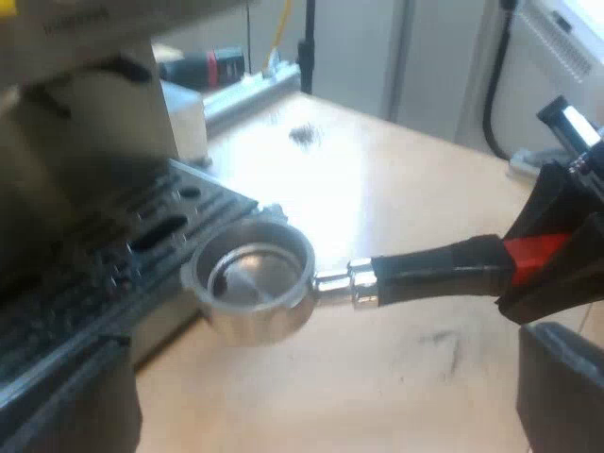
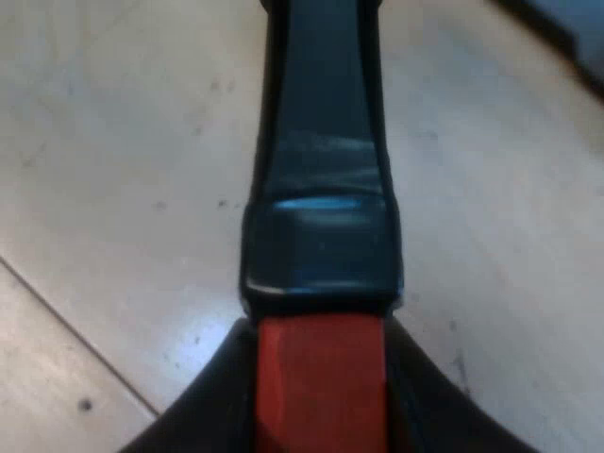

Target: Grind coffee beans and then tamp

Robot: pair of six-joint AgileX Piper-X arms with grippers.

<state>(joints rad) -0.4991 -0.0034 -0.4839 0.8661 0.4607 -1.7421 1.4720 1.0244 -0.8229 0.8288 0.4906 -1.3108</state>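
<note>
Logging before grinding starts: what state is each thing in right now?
holder: held beside the machine, basket empty.
right gripper: shut on the holder's red handle end.
left gripper: open, holding nothing.

Red-ended handle point(image 2: 321, 189), apparently in right pincer point(image 2: 319, 392)
</note>
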